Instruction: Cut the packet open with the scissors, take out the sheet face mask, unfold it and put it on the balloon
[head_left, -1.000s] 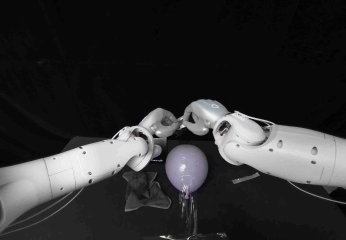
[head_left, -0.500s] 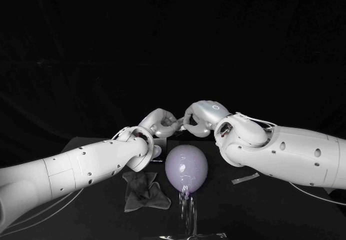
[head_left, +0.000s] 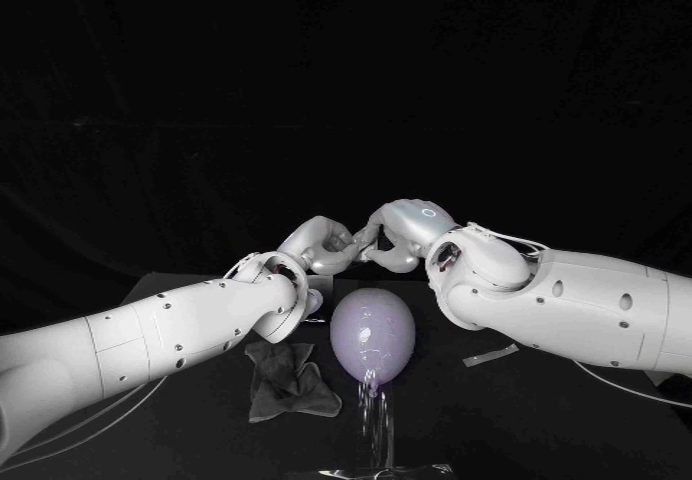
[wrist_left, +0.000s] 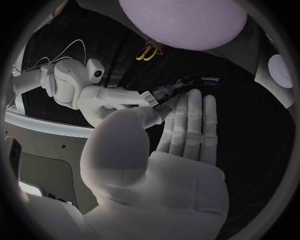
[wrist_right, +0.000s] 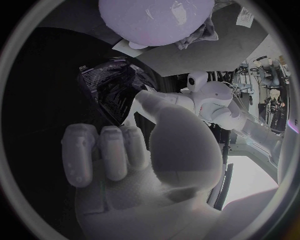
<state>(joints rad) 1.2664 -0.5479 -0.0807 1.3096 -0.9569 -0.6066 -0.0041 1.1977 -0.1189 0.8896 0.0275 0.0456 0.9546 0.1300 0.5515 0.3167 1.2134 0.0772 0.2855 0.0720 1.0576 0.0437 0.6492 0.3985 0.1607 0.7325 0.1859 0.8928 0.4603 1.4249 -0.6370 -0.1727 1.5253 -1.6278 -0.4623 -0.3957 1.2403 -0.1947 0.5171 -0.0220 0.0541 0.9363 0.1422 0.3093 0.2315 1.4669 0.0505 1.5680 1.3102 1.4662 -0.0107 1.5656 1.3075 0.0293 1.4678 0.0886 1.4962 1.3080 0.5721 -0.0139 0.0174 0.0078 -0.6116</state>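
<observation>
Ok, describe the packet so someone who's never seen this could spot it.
Find the lilac balloon on the black table. Beyond it the left hand and right hand meet. Between them is the packet: flat, dark, glossy, with white print, unlike the grey cloth.

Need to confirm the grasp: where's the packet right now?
The packet is held between the left robot hand and right robot hand where they meet at the head view's centre, just beyond the far end of the balloon.

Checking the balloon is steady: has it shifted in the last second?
No. The balloon keeps its place beside the grey cloth.
</observation>
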